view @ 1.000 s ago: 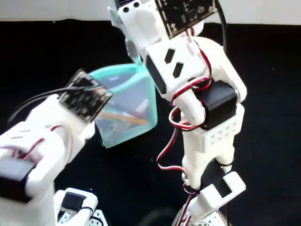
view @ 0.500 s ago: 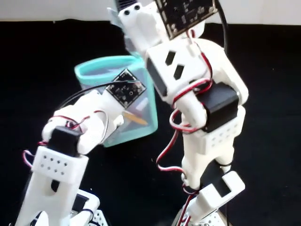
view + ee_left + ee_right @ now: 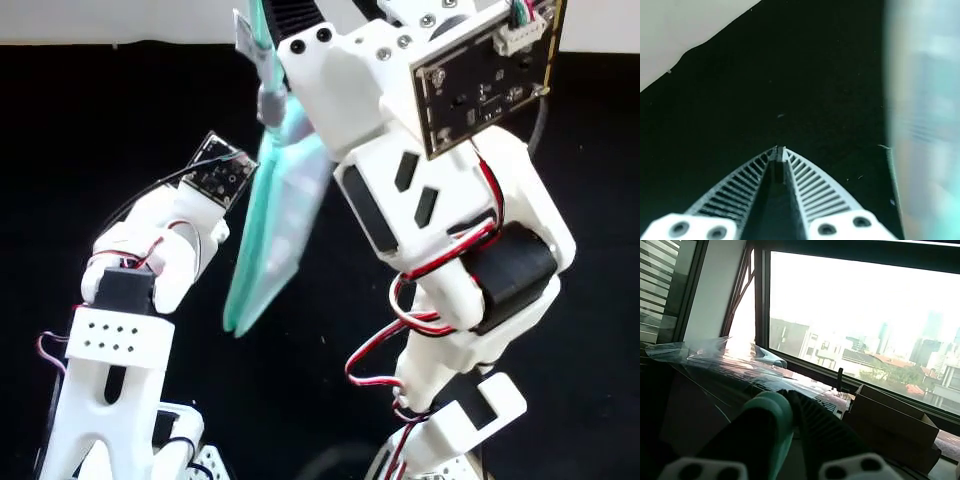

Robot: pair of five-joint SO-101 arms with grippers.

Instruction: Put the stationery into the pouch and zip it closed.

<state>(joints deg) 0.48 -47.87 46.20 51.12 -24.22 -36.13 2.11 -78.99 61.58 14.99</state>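
The teal translucent pouch (image 3: 275,215) hangs edge-on above the black table (image 3: 120,110), held up by the strap at its top corner. My right gripper (image 3: 268,70) is shut on that strap; in the right wrist view its fingers (image 3: 790,397) close over the teal strap (image 3: 771,412). My left arm's wrist board (image 3: 220,170) sits just left of the pouch. In the left wrist view my left gripper (image 3: 779,150) is shut with nothing in it, and the pouch (image 3: 922,125) is a blur off to one side. I cannot make out what is inside the pouch.
The white wall (image 3: 100,20) borders the far edge of the black table. Both arm bases (image 3: 170,440) stand at the near edge. The right wrist view looks across the room to a window (image 3: 865,315) and a cardboard box (image 3: 890,425).
The right arm has lifted the pouch and turned it from face-on to edge-on. The left arm has shifted left, off the pouch's face to its side.
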